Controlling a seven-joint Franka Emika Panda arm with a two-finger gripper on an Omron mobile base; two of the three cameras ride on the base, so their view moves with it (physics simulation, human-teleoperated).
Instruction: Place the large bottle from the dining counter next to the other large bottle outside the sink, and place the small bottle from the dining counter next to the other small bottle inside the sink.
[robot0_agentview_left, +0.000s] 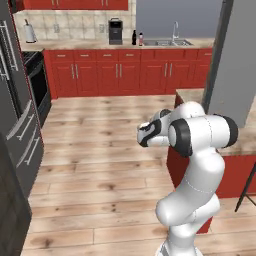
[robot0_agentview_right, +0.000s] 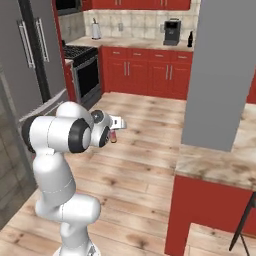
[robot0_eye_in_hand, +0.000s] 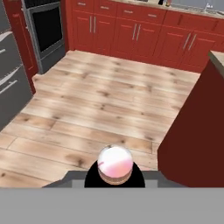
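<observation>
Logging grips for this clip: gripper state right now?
Gripper: jaws shut on the small bottle, pinkish with a pale cap, carried above the wood floor.

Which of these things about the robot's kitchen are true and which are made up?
1. The gripper is shut on a small pink bottle. True.
2. A dark bottle and a smaller bottle stand on the far counter left of the sink. True.
3. The kitchen cabinets are blue. False: they are red.
4. The floor is wooden planks. True.
5. The coffee machine sits on the floor. False: it stands on the far counter.
</observation>
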